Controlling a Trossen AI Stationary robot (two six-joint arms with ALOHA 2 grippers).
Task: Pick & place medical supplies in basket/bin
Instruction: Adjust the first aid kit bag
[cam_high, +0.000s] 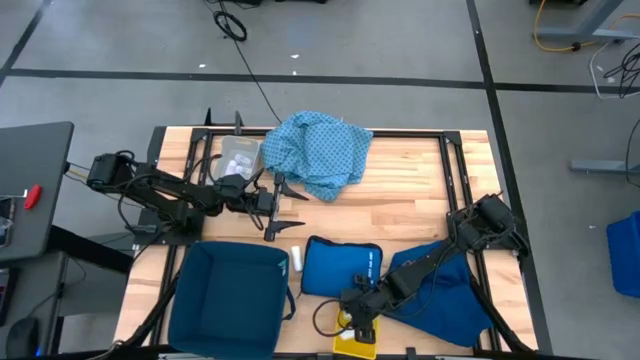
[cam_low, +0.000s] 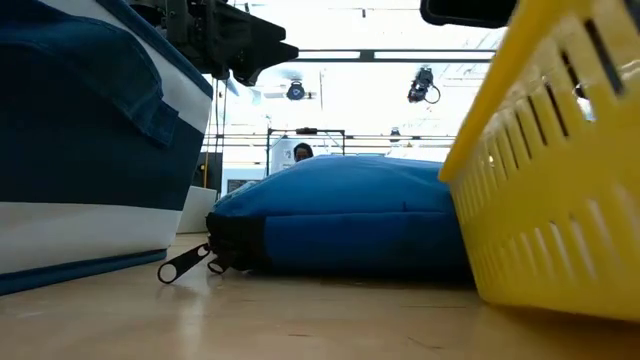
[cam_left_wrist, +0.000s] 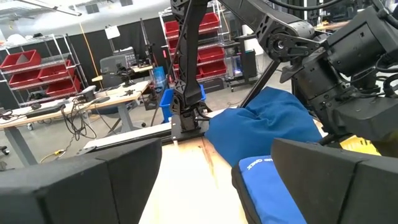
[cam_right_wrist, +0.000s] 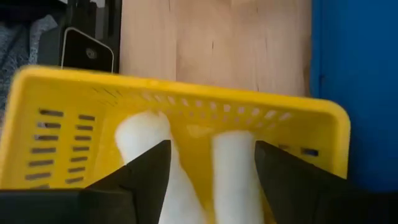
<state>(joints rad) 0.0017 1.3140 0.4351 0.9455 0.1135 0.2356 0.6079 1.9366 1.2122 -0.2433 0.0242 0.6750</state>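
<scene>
A yellow basket (cam_right_wrist: 186, 118) sits at the table's near edge (cam_high: 356, 346), with two white rolls in it. My right gripper (cam_right_wrist: 211, 168) points steeply down into it, open, and one roll (cam_right_wrist: 233, 168) lies between its fingers. The other roll (cam_right_wrist: 146, 140) lies beside it. Another white roll (cam_high: 296, 259) lies on the table between the navy bin (cam_high: 228, 298) and the blue zip pouch (cam_high: 340, 267). The light-blue dotted cloth (cam_high: 320, 152) lies heaped at the far middle, beside a clear plastic bin of white packets (cam_high: 238, 155). My left gripper (cam_high: 278, 206) hovers open, level, left of centre. My right gripper stands open around the white roll in the basket, coming from above. There is a clear gap on one side of the roll. Whether the other finger (cam_right_wrist: 280, 174) touches it, I cannot tell.
A dark blue cloth bag (cam_high: 450, 290) lies under my right arm at the near right. The pouch lies close against the basket (cam_low: 550, 200) and near the bin (cam_low: 90, 150). Bare wood shows at the table's middle right (cam_high: 410, 190).
</scene>
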